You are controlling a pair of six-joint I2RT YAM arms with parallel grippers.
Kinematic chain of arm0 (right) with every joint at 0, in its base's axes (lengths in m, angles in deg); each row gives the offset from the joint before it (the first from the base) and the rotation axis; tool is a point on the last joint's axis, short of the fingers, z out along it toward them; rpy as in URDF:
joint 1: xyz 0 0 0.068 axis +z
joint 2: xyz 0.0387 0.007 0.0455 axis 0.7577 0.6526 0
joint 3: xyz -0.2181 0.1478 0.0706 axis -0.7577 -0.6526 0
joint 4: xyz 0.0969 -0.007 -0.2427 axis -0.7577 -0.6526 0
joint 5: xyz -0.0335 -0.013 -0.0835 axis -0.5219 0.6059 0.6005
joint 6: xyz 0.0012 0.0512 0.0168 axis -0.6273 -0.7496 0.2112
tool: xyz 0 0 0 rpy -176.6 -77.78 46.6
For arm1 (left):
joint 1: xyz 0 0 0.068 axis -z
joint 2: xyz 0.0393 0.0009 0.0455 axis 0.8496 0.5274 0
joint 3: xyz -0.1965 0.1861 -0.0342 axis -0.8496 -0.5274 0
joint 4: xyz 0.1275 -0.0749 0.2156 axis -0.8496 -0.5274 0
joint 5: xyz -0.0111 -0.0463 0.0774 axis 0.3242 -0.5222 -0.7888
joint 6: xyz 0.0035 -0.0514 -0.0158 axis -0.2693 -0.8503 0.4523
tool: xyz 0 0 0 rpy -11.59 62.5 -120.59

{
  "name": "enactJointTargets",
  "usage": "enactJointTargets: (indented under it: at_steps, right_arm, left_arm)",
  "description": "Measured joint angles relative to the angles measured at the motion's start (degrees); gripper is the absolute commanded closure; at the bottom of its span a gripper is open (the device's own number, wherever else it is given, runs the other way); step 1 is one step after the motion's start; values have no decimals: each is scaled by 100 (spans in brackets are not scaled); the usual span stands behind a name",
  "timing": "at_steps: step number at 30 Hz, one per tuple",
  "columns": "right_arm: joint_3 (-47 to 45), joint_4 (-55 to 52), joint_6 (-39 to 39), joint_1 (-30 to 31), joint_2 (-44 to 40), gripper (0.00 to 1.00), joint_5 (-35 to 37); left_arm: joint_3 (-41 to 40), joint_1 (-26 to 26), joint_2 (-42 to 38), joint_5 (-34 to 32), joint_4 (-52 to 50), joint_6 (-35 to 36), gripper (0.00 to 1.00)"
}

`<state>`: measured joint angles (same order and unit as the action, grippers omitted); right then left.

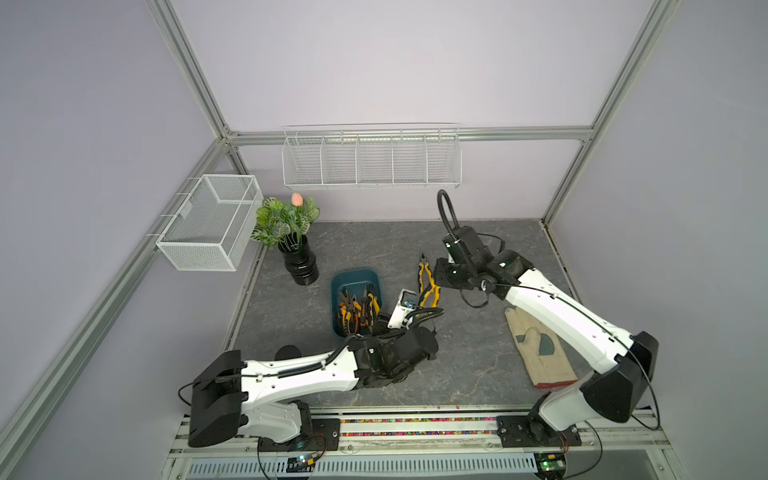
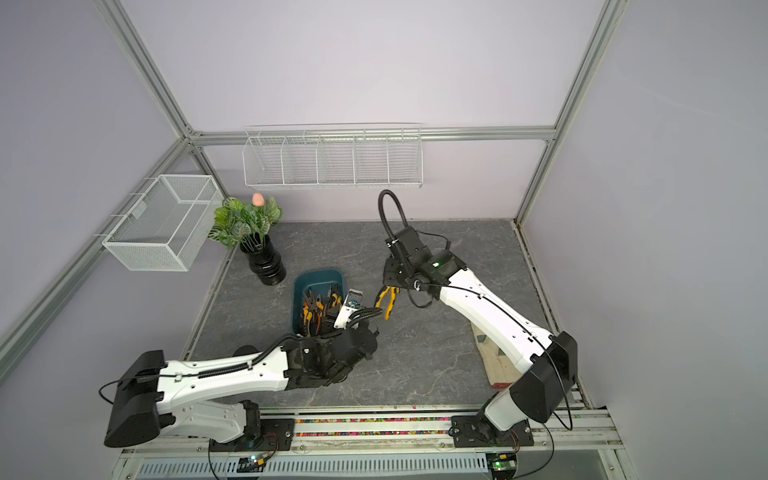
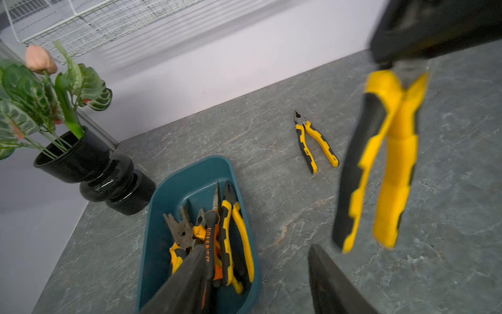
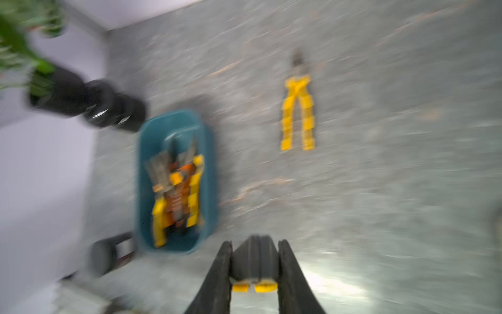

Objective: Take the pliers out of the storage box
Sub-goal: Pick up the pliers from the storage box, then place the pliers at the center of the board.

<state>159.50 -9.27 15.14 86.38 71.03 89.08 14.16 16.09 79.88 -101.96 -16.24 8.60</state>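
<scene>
Two out: loose pliers (image 3: 316, 141) flat on bench (image 3: 285, 217), hanging pliers (image 3: 391, 152) clenched by the head in right claw (image 4: 255, 244), off the bench. Left claw (image 3: 258, 247) released, empty, at edge of storage box (image 3: 160, 206); remaining pliers (image 3: 228, 231) piled inside.

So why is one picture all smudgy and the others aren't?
Right wrist view: it looks like motion blur, so the box and the loose pliers smear, and a bright glare patch sits on the table; left wrist view: mostly sharp, only the hanging pliers and the two claws look blurred; both top views: crisp all over.
</scene>
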Motion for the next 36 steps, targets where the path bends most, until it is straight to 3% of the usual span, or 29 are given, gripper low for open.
enactJointTargets:
  at_steps: [7,12,17,25,36]
  right_arm:
    - [122,-621,1045,-1067,201,93,953]
    - [761,-708,1808,-1926,1121,93,669]
    - [1821,-706,2614,-2667,2588,93,297]
    - [3473,-1106,3296,-3263,4293,93,-245]
    - [6269,-2079,3665,-3602,6008,93,-315]
  left_arm:
    - [-437,-11,-1071,90,-262,-273,37]
    - [-525,-11,-1003,157,-369,-339,37]
    - [-525,-11,-686,249,-426,-479,37]
    - [-525,-11,-236,551,-337,-518,37]
    - [-522,-179,208,973,-22,-361,38]
